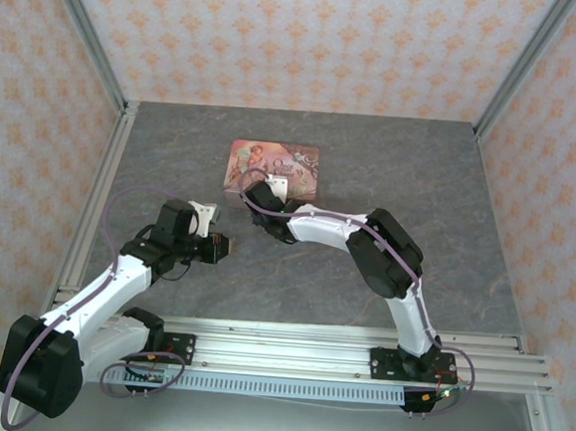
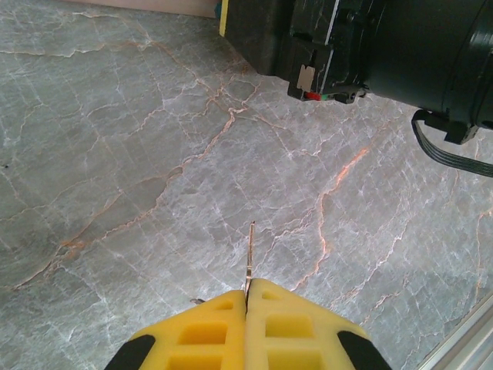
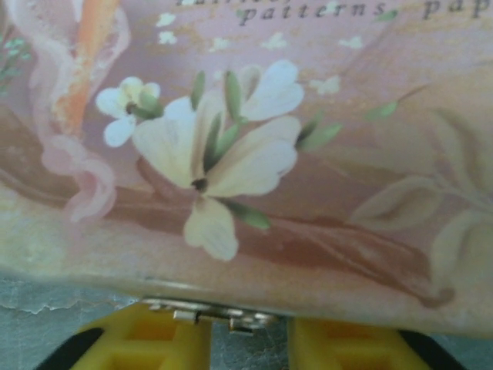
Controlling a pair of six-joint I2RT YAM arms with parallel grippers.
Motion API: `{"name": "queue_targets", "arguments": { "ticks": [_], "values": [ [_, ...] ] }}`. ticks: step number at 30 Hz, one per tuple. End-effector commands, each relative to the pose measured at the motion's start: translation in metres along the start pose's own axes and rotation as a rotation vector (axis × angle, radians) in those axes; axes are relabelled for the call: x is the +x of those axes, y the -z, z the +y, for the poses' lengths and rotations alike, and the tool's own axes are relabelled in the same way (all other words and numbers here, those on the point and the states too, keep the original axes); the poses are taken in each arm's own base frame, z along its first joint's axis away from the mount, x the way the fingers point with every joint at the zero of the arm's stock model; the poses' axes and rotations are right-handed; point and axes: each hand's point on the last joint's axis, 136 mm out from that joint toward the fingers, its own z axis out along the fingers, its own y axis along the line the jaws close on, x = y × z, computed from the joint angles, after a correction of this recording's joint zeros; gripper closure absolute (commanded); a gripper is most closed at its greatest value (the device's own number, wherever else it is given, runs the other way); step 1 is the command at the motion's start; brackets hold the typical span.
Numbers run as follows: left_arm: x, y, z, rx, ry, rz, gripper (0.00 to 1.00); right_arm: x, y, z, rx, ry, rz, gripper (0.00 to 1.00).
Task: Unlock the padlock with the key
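Grey worktop (image 2: pixel 115 154): left gripper (image 2: pixel 246 294) pinches key (image 2: pixel 250 254) blade-out for insertion; right gripper (image 3: pixel 250 339) part-open at near edge of tin (image 3: pixel 308 193), grip unclear

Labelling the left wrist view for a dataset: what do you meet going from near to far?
Left fingers → key → right arm

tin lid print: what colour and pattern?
The tin lid is pink with white flowers, green leaves and dark script lettering. It shows best in the right wrist view.
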Motion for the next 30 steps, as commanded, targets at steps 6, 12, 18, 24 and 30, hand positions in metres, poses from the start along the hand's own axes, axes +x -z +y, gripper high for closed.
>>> {"name": "queue_targets", "arguments": {
  "ticks": [6, 12, 18, 24, 30],
  "values": [
    [-0.026, 0.007, -0.029, 0.121, -0.098, -0.097, 1.0, -0.016, 0.014, 0.005, -0.06, 0.01, -0.007, 0.96],
    [-0.029, 0.01, -0.029, 0.126, -0.14, -0.159, 1.0, -0.025, 0.034, 0.007, -0.181, -0.042, 0.044, 1.0],
    [-0.029, 0.0, -0.033, 0.177, -0.17, -0.164, 1.0, -0.03, 0.054, 0.016, -0.278, -0.045, 0.124, 1.0],
    [-0.034, -0.008, -0.043, 0.256, -0.262, -0.209, 1.0, -0.032, 0.074, 0.023, -0.349, -0.04, 0.203, 1.0],
    [-0.037, -0.015, -0.033, 0.211, -0.324, -0.249, 1.0, -0.031, 0.083, 0.015, -0.346, -0.034, 0.249, 1.0]
  ]
}}
